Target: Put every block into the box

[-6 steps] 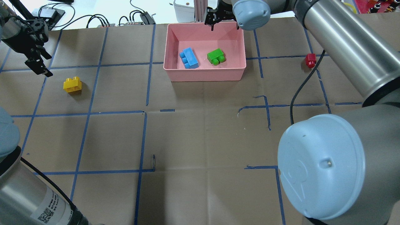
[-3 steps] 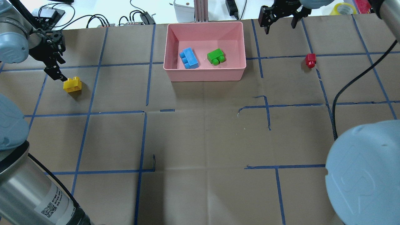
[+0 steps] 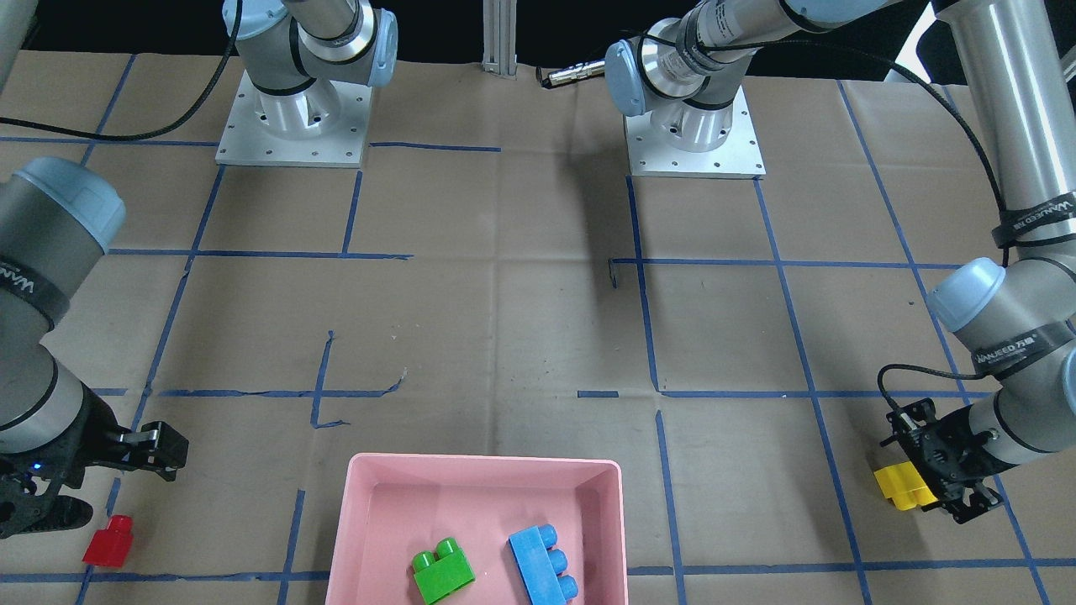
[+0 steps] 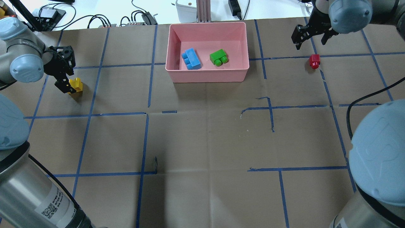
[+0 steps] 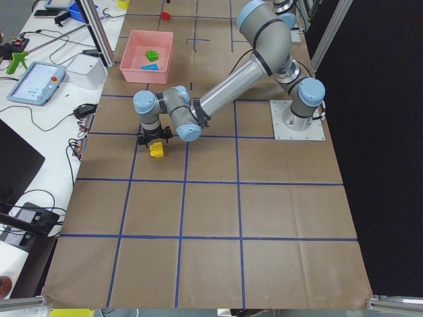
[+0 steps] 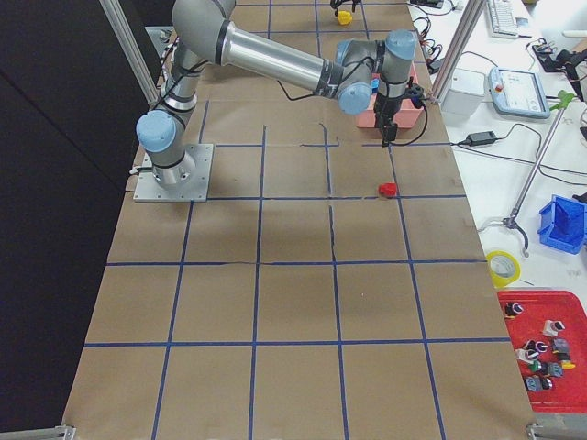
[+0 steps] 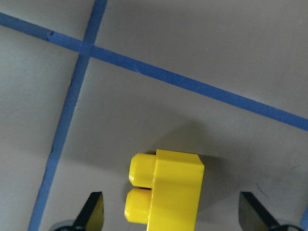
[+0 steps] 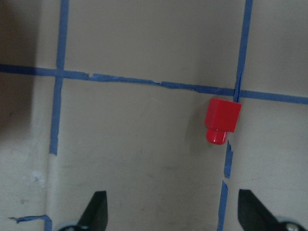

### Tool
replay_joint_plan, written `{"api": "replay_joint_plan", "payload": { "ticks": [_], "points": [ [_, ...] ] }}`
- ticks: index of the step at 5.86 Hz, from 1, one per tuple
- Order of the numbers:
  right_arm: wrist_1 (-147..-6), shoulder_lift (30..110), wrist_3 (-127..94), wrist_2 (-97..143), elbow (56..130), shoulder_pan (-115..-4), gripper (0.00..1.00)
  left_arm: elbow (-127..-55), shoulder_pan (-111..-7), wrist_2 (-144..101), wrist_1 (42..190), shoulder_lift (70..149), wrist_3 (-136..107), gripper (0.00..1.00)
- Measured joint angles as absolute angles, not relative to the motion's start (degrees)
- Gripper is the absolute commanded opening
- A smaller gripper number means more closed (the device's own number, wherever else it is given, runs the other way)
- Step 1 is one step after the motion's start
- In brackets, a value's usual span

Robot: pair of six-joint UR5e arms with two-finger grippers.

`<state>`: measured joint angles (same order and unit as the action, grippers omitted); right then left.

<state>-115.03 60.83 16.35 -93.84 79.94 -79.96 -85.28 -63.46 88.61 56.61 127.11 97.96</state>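
Observation:
The pink box (image 4: 207, 77) stands at the far middle of the table, with the blue brick (image 4: 191, 58) and the green brick (image 4: 219, 57) lying in it. The yellow brick (image 4: 77, 85) lies on the paper at the left. My left gripper (image 4: 65, 83) is open and low over it; in the left wrist view the yellow brick (image 7: 166, 192) sits between the spread fingertips (image 7: 94, 211), untouched. The red brick (image 4: 314, 61) lies at the right. My right gripper (image 4: 311, 38) is open and hovers just beyond it; in the right wrist view the red brick (image 8: 222, 118) is ahead and to the right.
Cables and power supplies (image 4: 139, 17) and a white device (image 4: 186, 9) lie past the table's far edge. An aluminium post (image 4: 204, 9) stands behind the box. The two arm bases (image 3: 294, 118) sit at the robot's side of the table.
My left gripper has come down and right onto the yellow brick. My right gripper has swung from above the box's far rim to the right, near the red brick.

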Motion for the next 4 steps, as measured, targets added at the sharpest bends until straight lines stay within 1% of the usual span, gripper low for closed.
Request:
{"api": "replay_joint_plan", "payload": {
  "ticks": [1,4],
  "points": [
    [-120.2,59.3,16.8,-93.6,82.4,-79.0,0.99,-86.4,-62.9,88.6,55.7,127.2,98.4,1.00],
    [-126.3,54.5,16.8,-91.2,82.7,-75.7,0.99,-87.4,-62.1,88.4,54.1,127.4,99.9,1.00]
  ]
}}
